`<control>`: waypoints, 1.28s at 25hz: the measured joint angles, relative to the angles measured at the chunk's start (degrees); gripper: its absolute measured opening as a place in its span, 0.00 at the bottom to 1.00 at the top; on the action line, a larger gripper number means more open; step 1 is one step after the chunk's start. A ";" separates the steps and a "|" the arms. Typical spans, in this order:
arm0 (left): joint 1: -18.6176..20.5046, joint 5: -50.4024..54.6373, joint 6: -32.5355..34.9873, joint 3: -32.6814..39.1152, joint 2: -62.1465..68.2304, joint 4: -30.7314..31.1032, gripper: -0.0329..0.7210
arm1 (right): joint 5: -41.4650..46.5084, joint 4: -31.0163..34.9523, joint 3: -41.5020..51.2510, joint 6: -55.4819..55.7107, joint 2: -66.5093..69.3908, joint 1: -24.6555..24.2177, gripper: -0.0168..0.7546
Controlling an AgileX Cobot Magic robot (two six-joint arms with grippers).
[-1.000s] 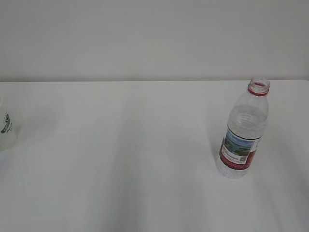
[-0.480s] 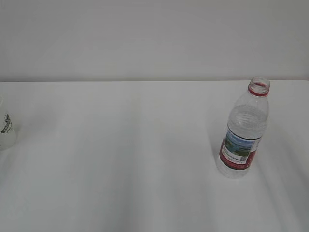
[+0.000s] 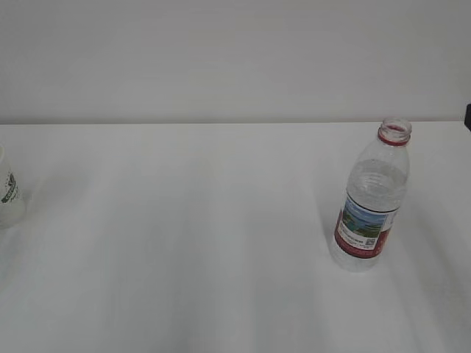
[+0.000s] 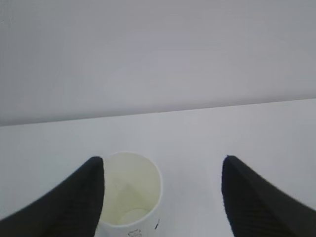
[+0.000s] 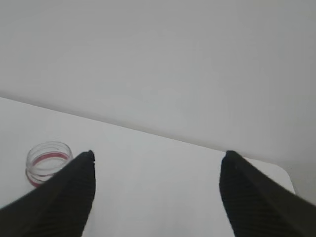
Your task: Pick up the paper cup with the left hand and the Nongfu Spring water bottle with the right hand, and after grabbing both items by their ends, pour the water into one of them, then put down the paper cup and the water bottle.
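The Nongfu Spring water bottle (image 3: 372, 198) stands upright and uncapped on the right of the white table; its clear water is hard to make out. In the right wrist view only its open mouth (image 5: 47, 159) shows, left of and beyond my left fingertip. My right gripper (image 5: 158, 154) is open with nothing between its fingers. The paper cup (image 3: 7, 195) stands at the far left edge of the exterior view, cut off. In the left wrist view the paper cup (image 4: 131, 192) is upright beside the left finger, its pale bottom visible. My left gripper (image 4: 163, 160) is open short of it, not holding it.
The white table (image 3: 206, 243) runs back to a plain pale wall (image 3: 221, 59). A dark sliver (image 3: 468, 116) shows at the right edge of the exterior view. The table's far right corner (image 5: 284, 175) appears in the right wrist view.
A dark sliver has come into the exterior view at the right edge. The bottle and the cup have not moved.
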 joint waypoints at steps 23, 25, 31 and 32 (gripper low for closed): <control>0.00 -14.13 0.00 7.48 10.08 -7.46 0.76 | -5.64 -14.21 1.81 18.77 11.23 0.00 0.79; -0.35 -15.48 -0.10 8.21 11.38 -7.59 0.75 | -7.01 -16.15 2.94 21.97 11.64 0.00 0.79; -3.03 -23.84 -0.31 13.55 17.64 -7.70 0.72 | -12.60 -20.66 7.38 27.46 12.72 0.00 0.79; -3.26 -24.77 -0.43 14.05 18.60 -7.70 0.72 | -12.87 -20.96 7.64 27.91 12.72 0.00 0.79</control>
